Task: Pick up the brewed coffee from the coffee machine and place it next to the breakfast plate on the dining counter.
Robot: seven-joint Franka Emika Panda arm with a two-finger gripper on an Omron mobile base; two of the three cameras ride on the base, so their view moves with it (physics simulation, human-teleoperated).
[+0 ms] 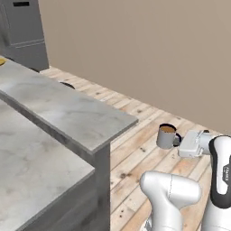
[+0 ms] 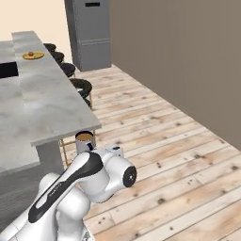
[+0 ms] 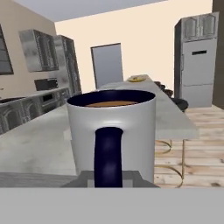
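The brewed coffee, a grey mug [image 1: 166, 136] [image 2: 84, 140] [image 3: 112, 131] with brown coffee at the rim, hangs upright in the air over the wooden floor, just off the end of the dining counter [image 1: 67, 113] [image 2: 44, 96] [image 3: 37, 142]. My gripper [image 1: 180, 140] [image 2: 96, 149] [image 3: 109, 178] is shut on its dark side handle. The breakfast plate [image 2: 33, 55] [image 3: 138, 79], yellow-green with food on it, lies far along the raised ledge of the counter. A black cooktop [image 2: 8, 69] is set into the lower part of the counter. The coffee machine is out of view.
Black bar stools [image 2: 81, 87] [image 3: 179, 104] line the counter's floor side. A tall grey fridge [image 1: 25, 31] [image 2: 89, 33] [image 3: 199, 61] stands at the far end. A brown wall [image 2: 188, 61] bounds the open wooden floor [image 2: 169, 146]. Dark cabinets [image 3: 39, 98] stand beyond the counter.
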